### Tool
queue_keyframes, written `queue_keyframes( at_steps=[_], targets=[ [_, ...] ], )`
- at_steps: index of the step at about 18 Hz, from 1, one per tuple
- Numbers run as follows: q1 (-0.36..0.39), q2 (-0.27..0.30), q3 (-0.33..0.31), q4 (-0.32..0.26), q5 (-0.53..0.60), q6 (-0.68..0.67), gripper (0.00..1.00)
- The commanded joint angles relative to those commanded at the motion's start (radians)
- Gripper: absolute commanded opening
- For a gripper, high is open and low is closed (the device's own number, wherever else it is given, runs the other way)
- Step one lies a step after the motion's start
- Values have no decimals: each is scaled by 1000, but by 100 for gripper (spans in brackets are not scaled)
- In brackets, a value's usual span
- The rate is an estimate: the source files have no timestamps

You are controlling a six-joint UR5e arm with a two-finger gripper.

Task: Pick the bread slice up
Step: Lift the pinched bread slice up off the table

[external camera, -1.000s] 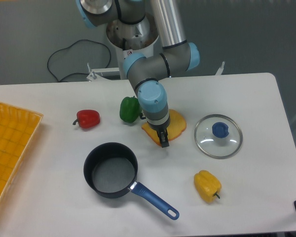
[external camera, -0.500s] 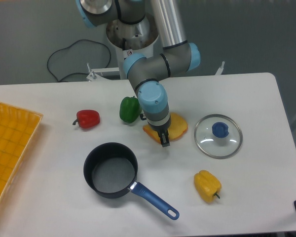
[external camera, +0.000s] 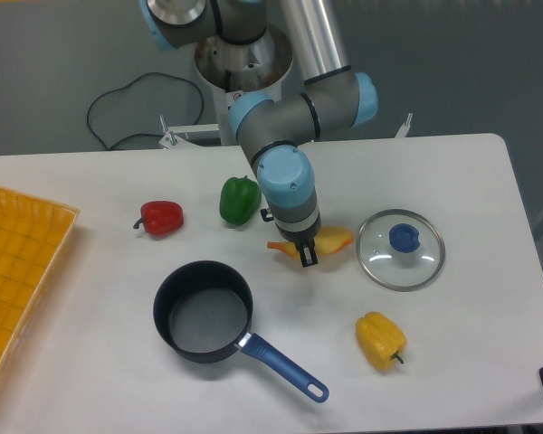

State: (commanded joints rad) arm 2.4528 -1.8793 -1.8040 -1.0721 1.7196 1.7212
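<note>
- Whereas a second ago the flat yellow-orange toy bread slice with the darker crust edge (external camera: 330,241) lay face-up on the white table (external camera: 471,181), it now shows edge-on and tilted, so it is judged to be clear of the surface or nearly so.
- The black two-finger gripper (external camera: 307,256) is closed on the bread slice near its middle; the fingers sit narrow with the slice pinched between them.
- The arm has shifted slightly to the right since half a second ago, carrying the slice with it.
- The slice hangs between the green bell pepper (external camera: 239,200) and the round glass lid with the blue knob (external camera: 401,249), touching neither.
- The dark saucepan with the blue handle (external camera: 204,312) stands near, in front of the gripper.
- Judgement: grasp achieved; lift in progress; a thin slice may slip if the pinch is shallow.
</note>
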Motion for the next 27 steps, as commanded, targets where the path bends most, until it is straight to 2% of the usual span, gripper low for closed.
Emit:
queue_keyframes(
  at_steps=[4,11,14,18,27],
  targets=[
    [8,49,25,-98,-37,-6,0],
    [12,112,69,-213,-67,-29,0],
    [8,115,77,-223,-71,-61,0],
    [9,150,78,-242,-98,-71,0],
    [11,161,75,-253,-98,-72,0]
  ],
)
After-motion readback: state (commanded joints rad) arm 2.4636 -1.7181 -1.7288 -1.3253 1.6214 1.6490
